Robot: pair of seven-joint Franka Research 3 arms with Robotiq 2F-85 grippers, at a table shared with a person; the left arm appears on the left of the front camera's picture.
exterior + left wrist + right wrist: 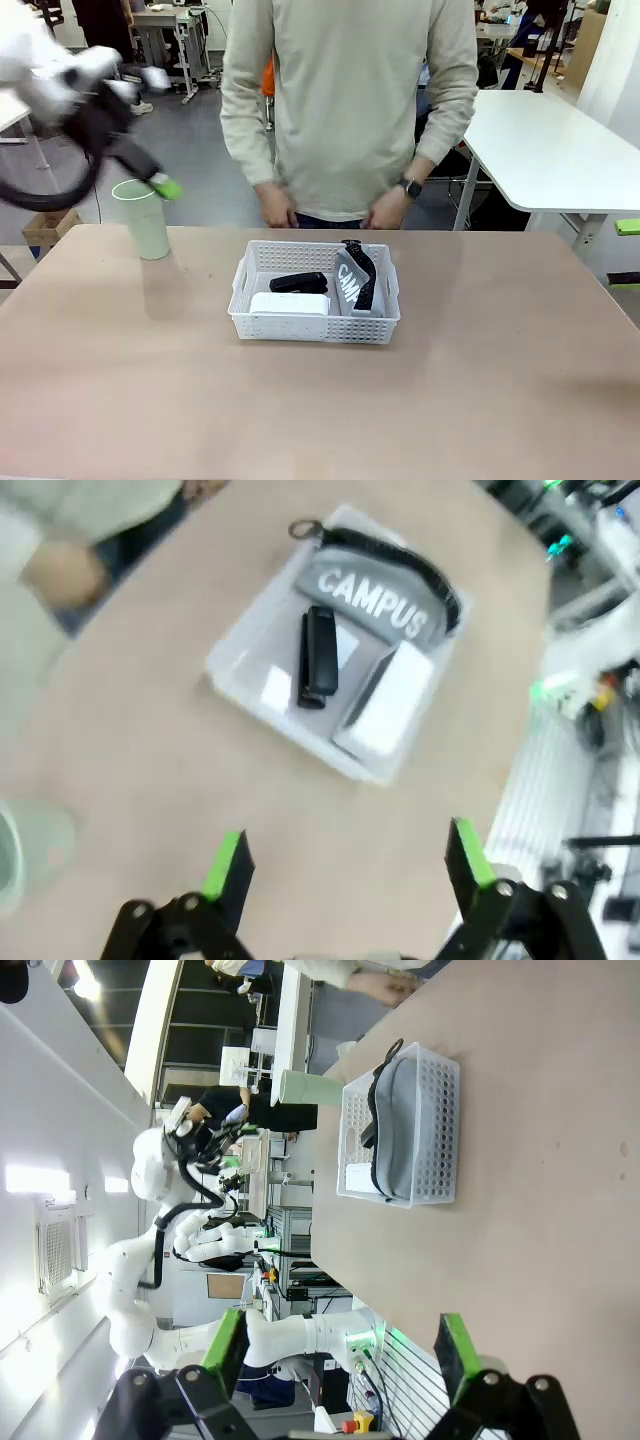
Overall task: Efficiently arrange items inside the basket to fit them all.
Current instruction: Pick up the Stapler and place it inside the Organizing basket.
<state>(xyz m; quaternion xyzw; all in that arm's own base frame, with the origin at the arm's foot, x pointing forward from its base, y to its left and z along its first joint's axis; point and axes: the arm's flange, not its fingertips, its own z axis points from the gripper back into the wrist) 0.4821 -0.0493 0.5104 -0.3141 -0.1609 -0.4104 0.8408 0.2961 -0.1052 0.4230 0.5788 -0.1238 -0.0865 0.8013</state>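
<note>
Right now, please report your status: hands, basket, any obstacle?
Left hand open, empty. Right hand open, empty. Pouch, stapler, box in basket; cup outside, on table. Person's hands at far edge.

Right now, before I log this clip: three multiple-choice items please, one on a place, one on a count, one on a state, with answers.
1. Relative to the basket, where is the pale green cup? A) inside it B) on the table to its left C) stacked under it
2. How many items lie in the basket? A) one B) five C) three
3. The left gripper is: A) open, empty B) shut on the cup C) shut on the basket rim
Answers: B, the cup stands on bare table; C, pouch, stapler and white box lie inside; A, its jaws stand apart, nothing between.
</note>
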